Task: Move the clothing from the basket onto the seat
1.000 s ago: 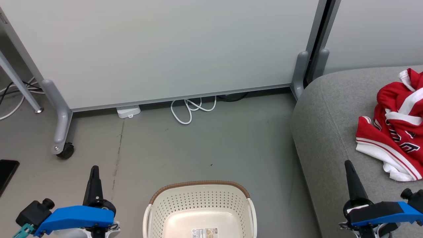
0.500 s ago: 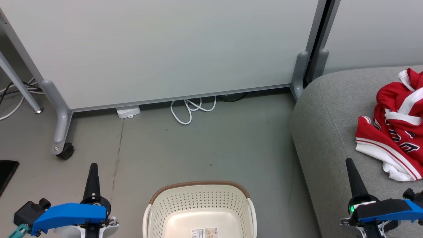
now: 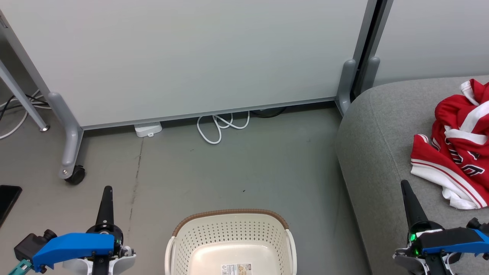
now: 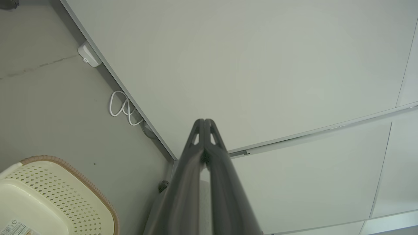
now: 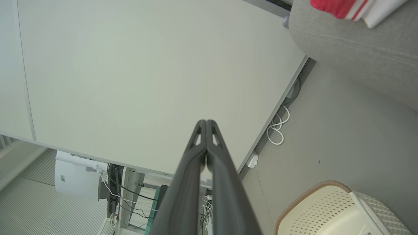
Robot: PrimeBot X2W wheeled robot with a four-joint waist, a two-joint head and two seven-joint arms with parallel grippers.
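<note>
Grey floor [image 3: 244, 168] runs up to a pale partition panel [image 3: 191, 57], with a white cable [image 3: 217, 128] looped at its foot. Our basket [image 3: 229, 211] stands on that floor between our arms. The part of its bottom that we can see carries a label [image 3: 237, 268] and no cloth, though its near end is cut off from us. The clothing [image 3: 458, 149] lies in a crumpled red-and-white heap on the seat [image 3: 374, 152], off to our right and well apart from the basket.

Our left gripper [image 4: 204, 121] has its fingers pressed together, tips touching, gripping nothing. Our right gripper [image 5: 206, 121] is the same, closed tight and empty, near the heap but not touching it.

We judge the carrying step finished, with the garments delivered, though we cannot tell from the heap whether it is one piece or two. The next move calls for little: look into the hidden near end of the basket, and only if cloth is there should we spread a gripper's fingers and reach down; otherwise we keep both arms clear of the heap
</note>
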